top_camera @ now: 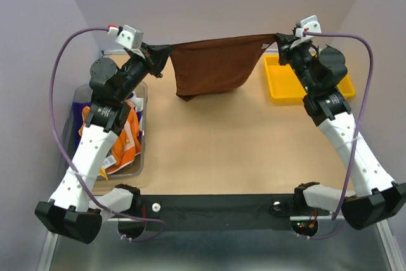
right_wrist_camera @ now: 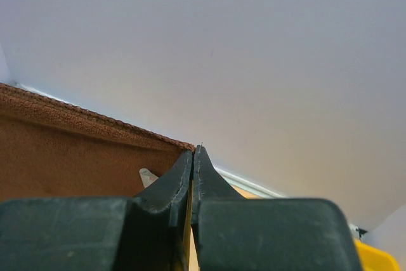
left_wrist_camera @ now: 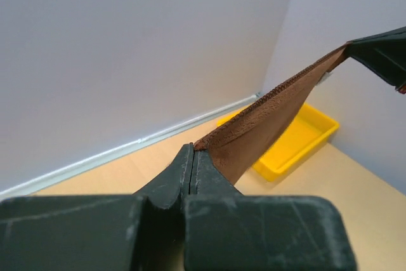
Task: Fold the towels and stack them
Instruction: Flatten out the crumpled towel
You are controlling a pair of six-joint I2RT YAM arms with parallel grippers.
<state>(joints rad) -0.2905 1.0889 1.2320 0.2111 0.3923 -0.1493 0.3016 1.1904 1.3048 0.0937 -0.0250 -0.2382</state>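
Both jaws pinch the brown towel's [top_camera: 212, 66] top corners, stretching it above the counter [top_camera: 222, 144] for folding.

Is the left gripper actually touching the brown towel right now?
Touching. The left wrist view shows the left gripper with its jaws pressed together on a corner of the brown towel, whose edge comes straight out from between them.

Both arms reach up and forward, left pincer [top_camera: 166, 51] and right pincer [top_camera: 279, 38] clamped tight, raised apart.
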